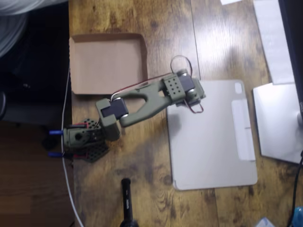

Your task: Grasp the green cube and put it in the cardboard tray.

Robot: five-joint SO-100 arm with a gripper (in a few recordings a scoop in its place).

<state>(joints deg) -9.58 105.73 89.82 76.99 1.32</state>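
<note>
Overhead view: olive arm stretches right, wrist over grey tablet cover.

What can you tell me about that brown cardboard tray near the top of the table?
The cardboard tray is shallow, roughly square and plain brown, with low upturned walls. It lies flat on the wooden table by its left edge, open side up, with nothing inside it. The olive-green arm stretches across its lower right corner; whether they touch is unclear.

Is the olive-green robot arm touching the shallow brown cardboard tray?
Unclear. In the overhead view the cardboard tray is partly overlapped by the olive-green arm, which extends past the tray's lower right corner toward the flat grey tablet cover.
</note>
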